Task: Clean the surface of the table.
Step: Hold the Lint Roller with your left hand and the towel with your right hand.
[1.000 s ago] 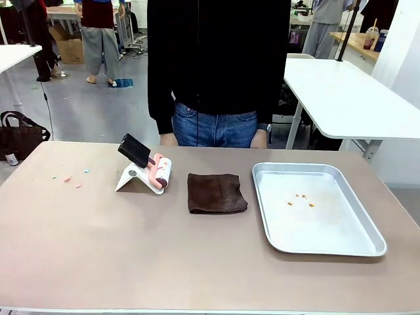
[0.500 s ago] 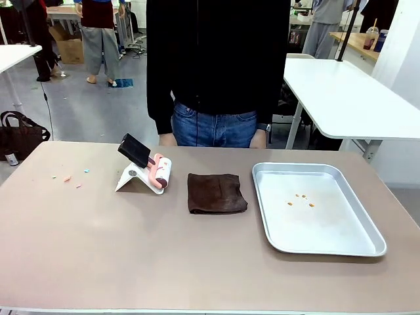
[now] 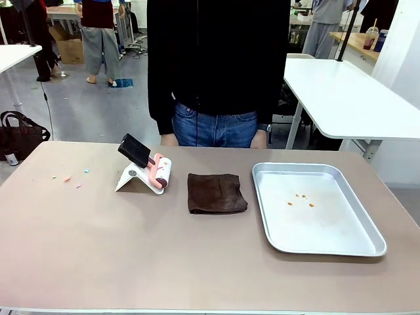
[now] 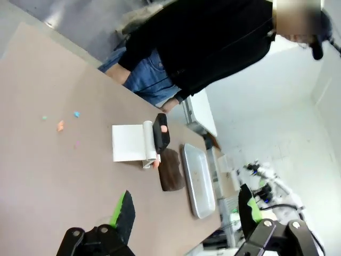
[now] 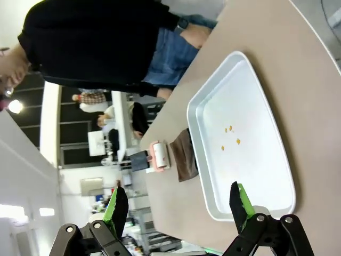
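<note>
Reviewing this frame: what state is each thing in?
table, littered with coloured scraps at its left end
lint roller, propped on its white stand, untouched
brown cloth, folded flat, mid-table
metal tray, flat on the table, a few orange crumbs inside
left tool, open, empty
right tool, open, empty

Almost nothing differs. The person (image 3: 216, 59) standing at the 12 o'clock edge of the worktop (image 3: 131, 256) has swayed very slightly, the dark sleeve (image 3: 159, 98) edging a touch toward 9 o'clock and back.
</note>
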